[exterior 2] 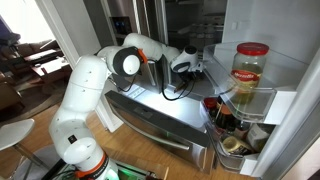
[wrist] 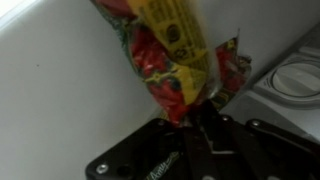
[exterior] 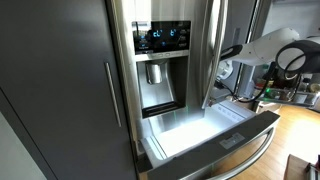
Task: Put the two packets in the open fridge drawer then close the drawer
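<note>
In the wrist view my gripper (wrist: pixel 197 118) is shut on the lower end of a small yellow and red packet (wrist: pixel 165 60), held in front of a white surface. A second packet is in view behind it. The fridge drawer (exterior: pixel 236 139) is pulled out at the fridge's bottom, bright white inside, with a long curved bar handle (exterior: pixel 250 158). In both exterior views the gripper (exterior: pixel 226 72) (exterior 2: pixel 188 66) is above the open drawer (exterior 2: pixel 150 103), partly hidden by the fridge door in one of them. The packet is too small to make out in the exterior views.
An open fridge door (exterior 2: pixel 265 95) holds a big red-lidded jar (exterior 2: pixel 250 68) and bottles in its shelves beside the drawer. The water dispenser panel (exterior: pixel 160 62) is above the drawer. Dark cabinets (exterior: pixel 55 90) stand next to the fridge.
</note>
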Controlling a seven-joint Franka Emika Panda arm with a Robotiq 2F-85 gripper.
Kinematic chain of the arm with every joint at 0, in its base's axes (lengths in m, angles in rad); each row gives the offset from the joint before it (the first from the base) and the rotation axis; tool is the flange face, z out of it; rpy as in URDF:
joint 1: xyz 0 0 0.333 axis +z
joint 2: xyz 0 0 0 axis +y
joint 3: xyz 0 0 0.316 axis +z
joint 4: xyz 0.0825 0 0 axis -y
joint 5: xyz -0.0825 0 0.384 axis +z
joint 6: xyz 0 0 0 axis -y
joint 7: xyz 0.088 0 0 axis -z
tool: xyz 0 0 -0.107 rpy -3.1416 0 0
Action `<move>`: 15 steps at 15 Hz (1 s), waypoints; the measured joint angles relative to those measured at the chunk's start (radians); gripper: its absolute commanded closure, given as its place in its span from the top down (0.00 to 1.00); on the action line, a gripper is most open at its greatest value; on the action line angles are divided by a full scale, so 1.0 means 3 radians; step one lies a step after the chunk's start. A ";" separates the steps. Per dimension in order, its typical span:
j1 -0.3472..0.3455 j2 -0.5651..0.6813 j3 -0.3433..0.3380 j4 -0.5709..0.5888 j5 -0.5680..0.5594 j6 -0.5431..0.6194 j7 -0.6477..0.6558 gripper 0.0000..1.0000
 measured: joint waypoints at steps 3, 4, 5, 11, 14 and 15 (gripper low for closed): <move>-0.0009 0.0003 0.0000 0.0013 0.0000 -0.0001 0.0016 0.01; -0.0012 0.0003 0.0000 0.0017 0.0000 -0.0001 0.0017 0.01; -0.0017 0.0003 0.0003 0.0023 0.0000 -0.0001 0.0017 0.01; -0.0063 -0.0003 0.0075 0.0062 0.0000 -0.0001 -0.0039 0.01; -0.0065 -0.0043 0.0105 0.0069 0.0000 -0.0001 -0.0062 0.01; -0.0064 -0.0062 0.0112 0.0067 0.0000 -0.0009 -0.0062 0.01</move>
